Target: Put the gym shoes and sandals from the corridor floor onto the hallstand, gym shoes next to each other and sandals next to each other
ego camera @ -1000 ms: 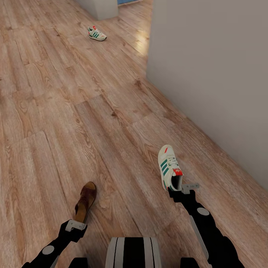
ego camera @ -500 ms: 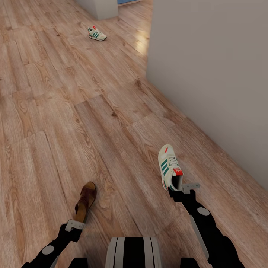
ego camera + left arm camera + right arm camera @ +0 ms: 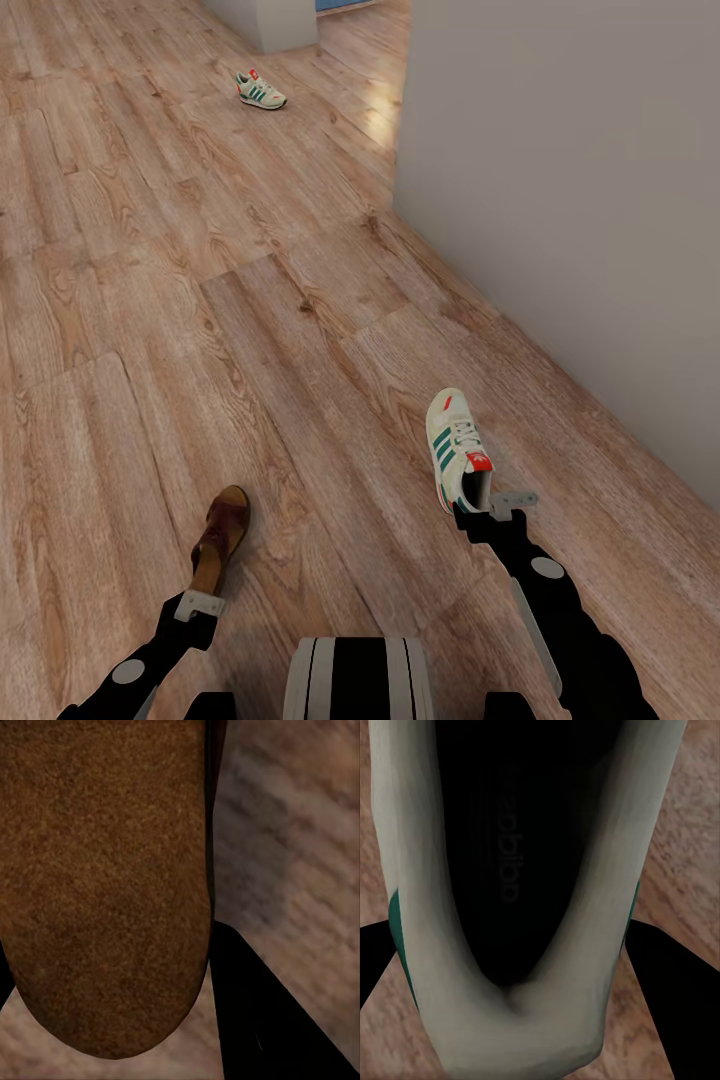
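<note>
At 7 o'clock, left gripper (image 3: 205, 598) pinching sandal (image 3: 221, 538), now sitting slightly further left and tilting differently than moment ago. Right gripper (image 3: 488, 508) clamping sneaker (image 3: 456, 449) heel at 5 o'clock, unchanged. Second sneaker (image 3: 260, 90) lying on floor (image 3: 150, 300) at 11 o'clock. Both hands loaded; rack trip likely next.

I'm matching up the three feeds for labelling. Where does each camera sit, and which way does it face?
Head view: on the robot's head, looking forward and down the corridor floor; both arms, trunk top.
Left wrist view: near the left gripper, facing the sandal; one dark finger.
Right wrist view: near the right gripper, facing into the held gym shoe; dark fingers either side.
Shared: head view also shows sandal and shoe.
</note>
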Motion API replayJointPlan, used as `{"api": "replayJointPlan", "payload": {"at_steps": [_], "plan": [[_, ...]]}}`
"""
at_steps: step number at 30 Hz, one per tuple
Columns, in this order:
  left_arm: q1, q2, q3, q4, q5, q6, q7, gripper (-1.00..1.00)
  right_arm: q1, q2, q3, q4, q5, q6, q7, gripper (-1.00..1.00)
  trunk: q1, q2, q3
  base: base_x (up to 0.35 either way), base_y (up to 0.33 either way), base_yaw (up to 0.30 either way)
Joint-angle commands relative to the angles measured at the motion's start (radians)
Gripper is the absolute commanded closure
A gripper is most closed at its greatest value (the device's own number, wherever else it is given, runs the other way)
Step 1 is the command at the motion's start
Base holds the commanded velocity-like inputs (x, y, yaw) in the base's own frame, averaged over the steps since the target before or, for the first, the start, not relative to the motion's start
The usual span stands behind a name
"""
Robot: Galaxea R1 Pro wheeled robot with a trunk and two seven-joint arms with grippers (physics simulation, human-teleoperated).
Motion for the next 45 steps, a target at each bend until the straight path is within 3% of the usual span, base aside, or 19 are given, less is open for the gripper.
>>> {"api": "replayJointPlan", "payload": {"at_steps": [1, 8, 32, 42, 45], "plan": [[0.000, -0.001, 0.008, 0.000, -0.015, -0.004, -0.005, 1.00, 0.000, 0.000, 0.000, -0.002, 0.004, 0.006, 0.005, 1.00, 0.000, 0.000, -0.001, 0.000, 0.000, 0.000], [0.000, -0.001, 0.008, 0.000, -0.014, -0.004, -0.004, 1.00, 0.000, 0.000, 0.001, -0.002, 0.004, 0.006, 0.005, 1.00, 0.000, 0.000, -0.001, 0.000, 0.000, 0.000], [0.000, -0.001, 0.010, 0.000, -0.009, -0.005, -0.002, 1.00, 0.000, 0.006, 0.006, 0.043, 0.006, -0.006, 0.005, 1.00, -0.011, 0.005, 0.092, 0.000, 0.000, 0.000], [0.001, -0.001, 0.014, 0.000, -0.005, -0.005, 0.000, 1.00, 0.000, 0.001, 0.005, 0.134, 0.009, -0.116, 0.001, 1.00, -0.015, 0.008, 0.131, 0.000, 0.000, 0.000], [0.016, -0.001, 0.017, 0.000, 0.012, -0.006, 0.001, 1.00, 0.000, -0.001, 0.004, 0.187, 0.013, -0.167, 0.001, 1.00, -0.017, 0.008, 0.143, 0.000, 0.000, 0.000]]}}
